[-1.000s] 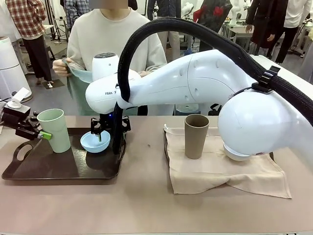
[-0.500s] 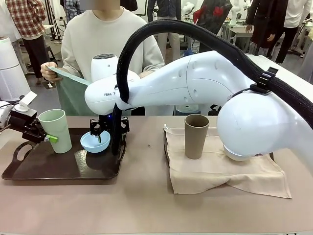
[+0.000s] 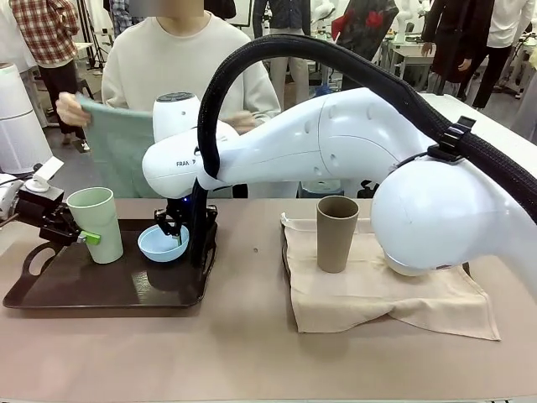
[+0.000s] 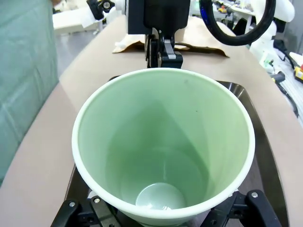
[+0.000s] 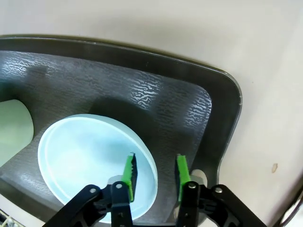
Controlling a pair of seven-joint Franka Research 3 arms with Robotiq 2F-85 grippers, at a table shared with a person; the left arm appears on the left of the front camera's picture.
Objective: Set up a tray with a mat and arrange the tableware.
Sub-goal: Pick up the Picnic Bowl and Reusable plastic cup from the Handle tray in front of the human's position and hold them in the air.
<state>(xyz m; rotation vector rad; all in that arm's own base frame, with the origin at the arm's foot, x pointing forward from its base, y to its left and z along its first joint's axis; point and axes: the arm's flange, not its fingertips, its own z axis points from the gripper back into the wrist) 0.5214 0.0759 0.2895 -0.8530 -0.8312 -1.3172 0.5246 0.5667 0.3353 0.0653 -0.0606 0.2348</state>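
The mint green tumbler (image 3: 94, 223) stands at the left of the dark tray (image 3: 101, 290), and my left gripper (image 3: 82, 238) is shut on its side. Its fingers (image 4: 71, 210) hug the tumbler (image 4: 163, 142) in the left wrist view. My right gripper (image 3: 174, 239) reaches across and is shut on the rim of the light blue bowl (image 3: 159, 243), one pad inside and one outside (image 5: 155, 163). The brown tumbler (image 3: 336, 233) stands on a beige cloth (image 3: 377, 294). The pale bowl (image 3: 409, 270) is mostly hidden behind my right elbow. A person holds up a green mat (image 3: 117, 138).
My right arm's big white links and black cable span the table from the right to the tray. The tray's handle cut-out (image 3: 38, 259) faces left. Bare tabletop (image 3: 252, 353) runs along the front edge.
The person has lifted and spread the green mat wider. My right gripper has closed on the bowl's rim. The left gripper keeps hold of the mint tumbler, barely shifted.
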